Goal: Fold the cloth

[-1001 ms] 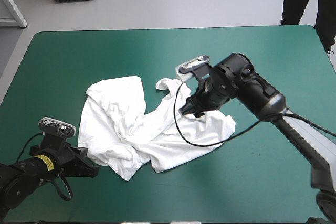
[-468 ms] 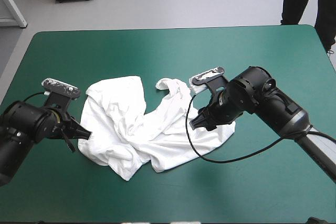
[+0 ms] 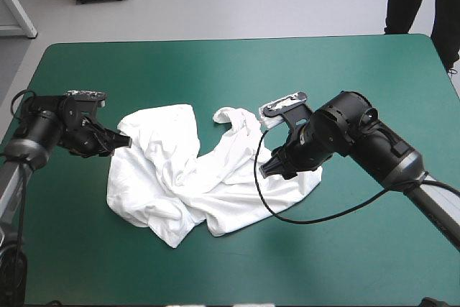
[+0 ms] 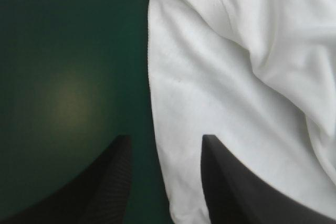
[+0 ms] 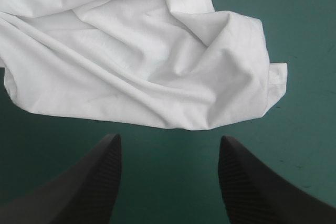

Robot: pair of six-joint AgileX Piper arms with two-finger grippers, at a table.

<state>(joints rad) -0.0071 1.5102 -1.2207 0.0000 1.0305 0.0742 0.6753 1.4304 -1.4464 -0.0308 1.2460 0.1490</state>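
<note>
The white T-shirt (image 3: pixel 194 170) lies as a crumpled heap in the middle of the table. My left gripper (image 3: pixel 123 139) sits low at the heap's far-left corner. In the left wrist view the left gripper (image 4: pixel 165 141) is open, and the T-shirt (image 4: pixel 236 77) has its hem running between the fingers, one finger over cloth and one over cover. My right gripper (image 3: pixel 272 167) hovers over the heap's right part. In the right wrist view the right gripper (image 5: pixel 169 140) is open over bare cover, with a rumpled edge of the T-shirt (image 5: pixel 147 56) just ahead of it.
The teal-green cover (image 3: pixel 215 70) shows all around the heap, with wide bands toward the far edge and the right edge. The left arm reaches in close to the table's left edge (image 3: pixel 21 98).
The left arm swung from the front-left corner up along the heap's left side to its far-left corner. The right gripper shifted right and nearer earlier, then held still.
</note>
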